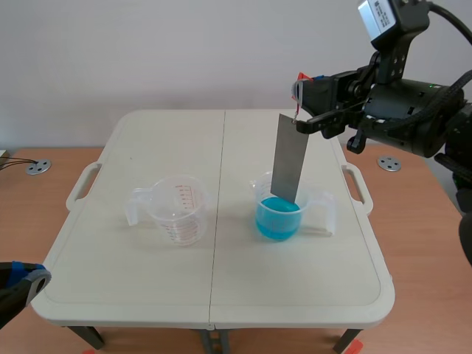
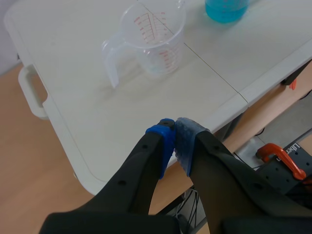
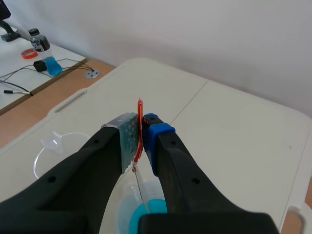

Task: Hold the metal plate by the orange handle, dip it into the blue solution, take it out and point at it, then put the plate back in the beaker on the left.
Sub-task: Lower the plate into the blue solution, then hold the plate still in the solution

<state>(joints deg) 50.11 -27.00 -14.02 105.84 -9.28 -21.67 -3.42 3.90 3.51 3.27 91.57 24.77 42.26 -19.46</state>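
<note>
A grey metal plate (image 1: 289, 156) hangs from its thin orange handle (image 3: 140, 127), and my right gripper (image 1: 304, 112) is shut on that handle above the right beaker. The plate's lower end dips inside the clear beaker of blue solution (image 1: 279, 216), seen below the fingers as blue liquid (image 3: 146, 214) in the right wrist view. An empty clear beaker with red markings (image 1: 175, 209) stands on the table's left half, also ahead of my left gripper (image 2: 174, 130). That gripper is shut on nothing, low off the table's near left corner (image 1: 33, 280).
The white folding table (image 1: 147, 295) has side handles (image 1: 80, 186). Round metal plates (image 1: 37, 167) lie on the wooden desktop at either side. A side desk with a bottle (image 3: 39, 45) and cables shows past the table.
</note>
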